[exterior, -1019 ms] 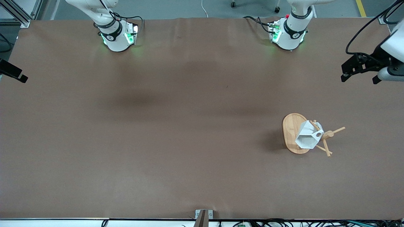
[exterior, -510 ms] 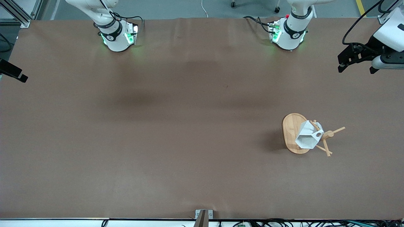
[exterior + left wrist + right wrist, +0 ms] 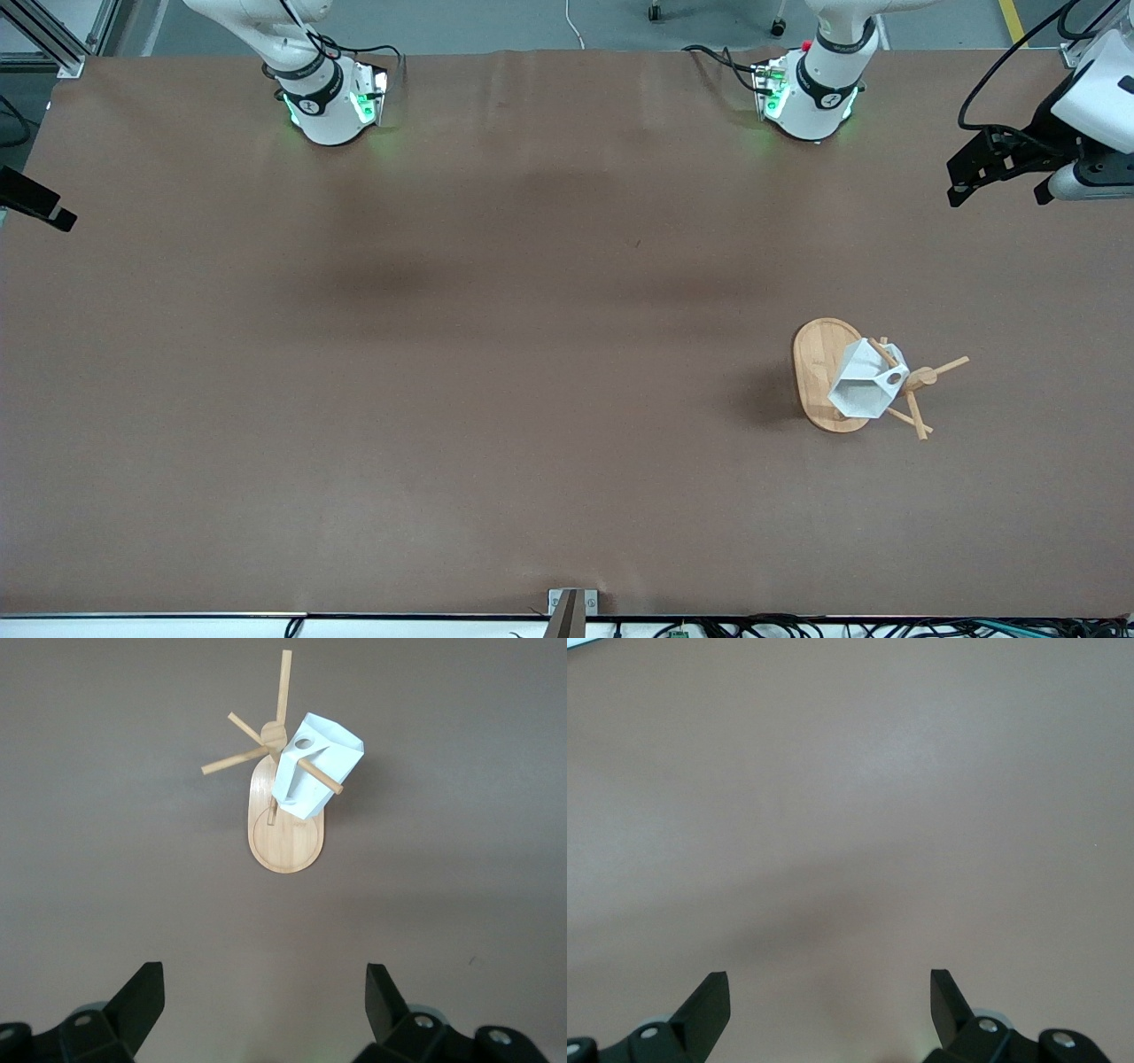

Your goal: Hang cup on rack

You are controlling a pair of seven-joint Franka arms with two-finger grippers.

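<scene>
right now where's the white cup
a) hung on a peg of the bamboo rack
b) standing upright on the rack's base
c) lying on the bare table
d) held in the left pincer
a: the cup hangs with a peg through its handle hole on the rack, and the left pincer is open and empty.

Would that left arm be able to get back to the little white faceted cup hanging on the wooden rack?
Probably yes. The left gripper, open, hangs over bare table at the left arm's end, and nothing lies between it and the white faceted cup on the bamboo rack.
</scene>
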